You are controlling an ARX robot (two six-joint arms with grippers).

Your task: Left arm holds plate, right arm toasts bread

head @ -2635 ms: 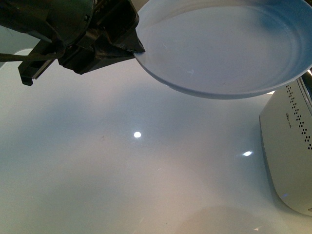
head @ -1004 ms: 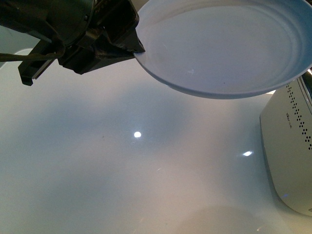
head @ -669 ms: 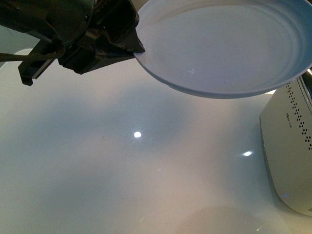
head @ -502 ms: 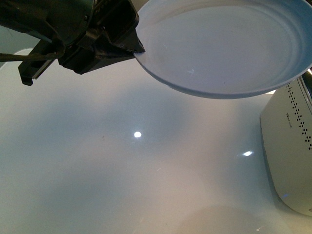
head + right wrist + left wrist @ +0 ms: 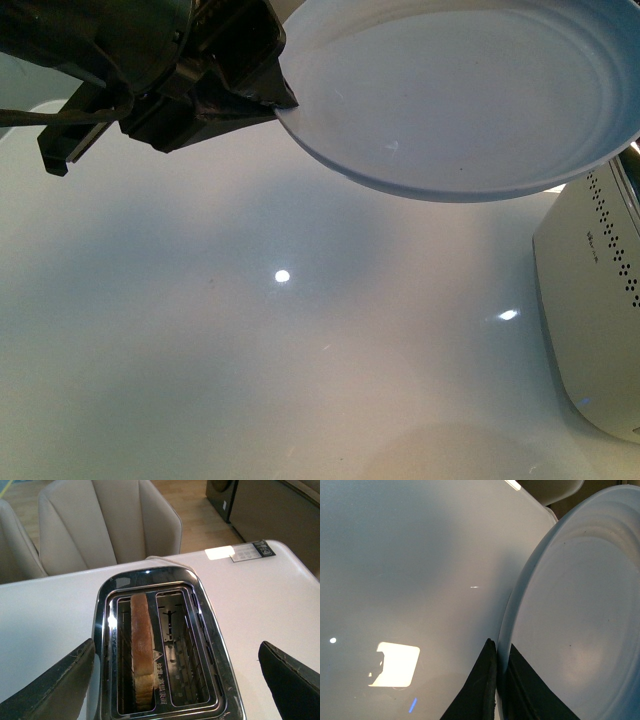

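Bread [image 5: 141,640] stands on edge in one slot of the toaster [image 5: 212,645], second slot empty. Its top edge is close to the slot opening. Can't tell from colour whether it's toasted.

Right wrist view: right gripper [image 5: 176,650] is above the toaster, jaws spread wide, touching nothing. The toaster sits on the white table [image 5: 45,610], close to the edge facing the chairs [image 5: 107,520].

My read: next step is a pinch on the slice. Centre the jaws over the occupied slot, close across the flat faces rather than the crust ends, and grip lightly so the crumb doesn't crush. Pull straight up to clear the wire guards and stay off the chrome rim.

Front view: plate [image 5: 460,100] is held in the air above the table, next to the toaster, empty. Left gripper [image 5: 283,100] is pinching its rim.

Left wrist view: jaws are pressed on either side of the rim, a thin edge hold. Keep the plate level and steady, because added weight will lever against that grip.
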